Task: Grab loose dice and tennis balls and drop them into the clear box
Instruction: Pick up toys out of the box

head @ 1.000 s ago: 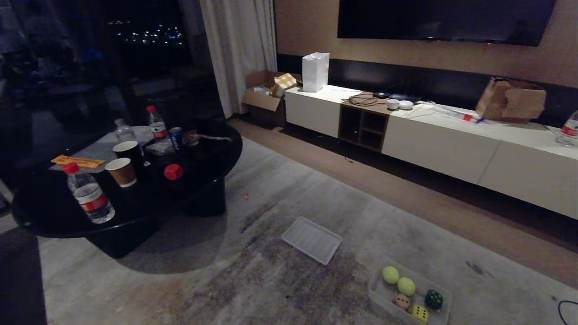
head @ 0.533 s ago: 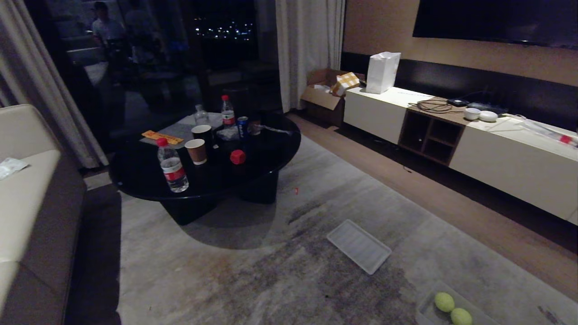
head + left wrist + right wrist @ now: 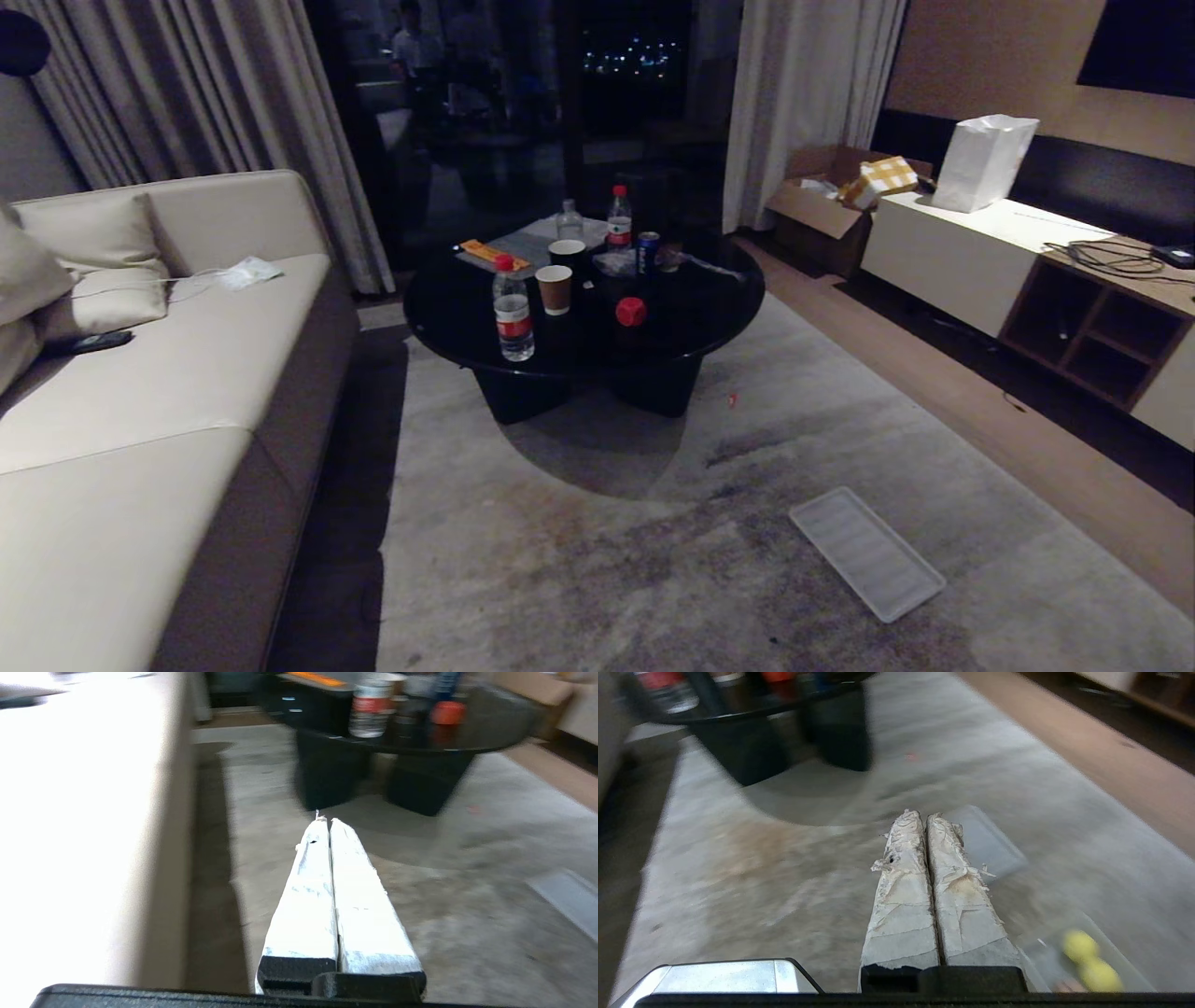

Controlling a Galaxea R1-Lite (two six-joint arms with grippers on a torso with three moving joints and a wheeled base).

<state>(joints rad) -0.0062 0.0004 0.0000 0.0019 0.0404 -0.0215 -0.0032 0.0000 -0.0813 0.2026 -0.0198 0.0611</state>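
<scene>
A red die (image 3: 631, 311) sits on the black round table (image 3: 719, 299), also seen in the left wrist view as the red die (image 3: 447, 712). The clear box (image 3: 1041, 952) stands on the rug and shows only in the right wrist view, with two tennis balls (image 3: 1080, 946) inside it. My left gripper (image 3: 325, 820) is shut and empty, high over the rug beside the sofa. My right gripper (image 3: 923, 814) is shut and empty too, well above the box. Neither arm shows in the head view.
A flat ribbed clear lid (image 3: 865, 551) lies on the rug. The table carries water bottles (image 3: 513, 313), paper cups (image 3: 555, 288) and a can. A beige sofa (image 3: 140, 392) fills the left. A white low cabinet (image 3: 971, 252) and a cardboard box (image 3: 822, 201) line the right wall.
The whole head view has swung left, so the camera turned. The clear box with its balls and dice slid out of that view and the sofa came in. Both arms moved a little.
</scene>
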